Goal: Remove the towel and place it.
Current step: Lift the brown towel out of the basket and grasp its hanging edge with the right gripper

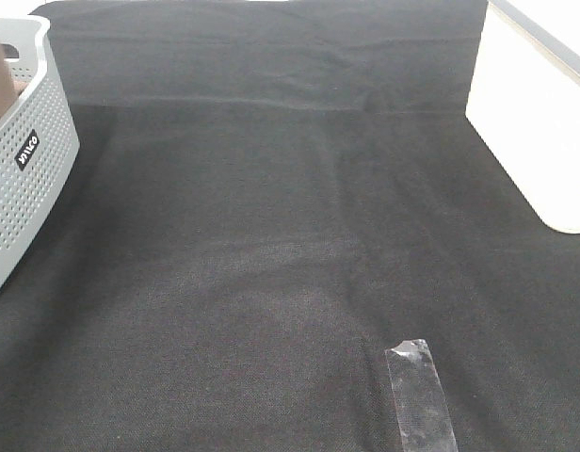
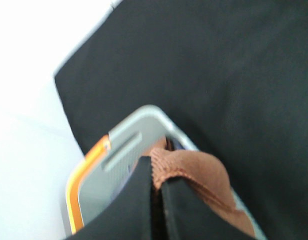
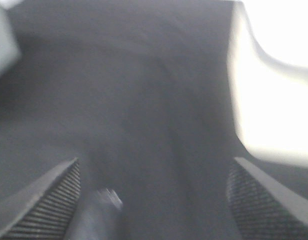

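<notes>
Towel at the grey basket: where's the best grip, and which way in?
Grip the towel by its stitched hem, where it bunches up over the perforated basket. Come from above: the basket walls likely block side access, and the thick hem fold gives the pads a ridge to pinch. The left tool is shut on that fold.

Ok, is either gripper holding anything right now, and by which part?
The left gripper is shut on the towel, pinching its hemmed edge by the basket. The right gripper is open and holds nothing.
</notes>
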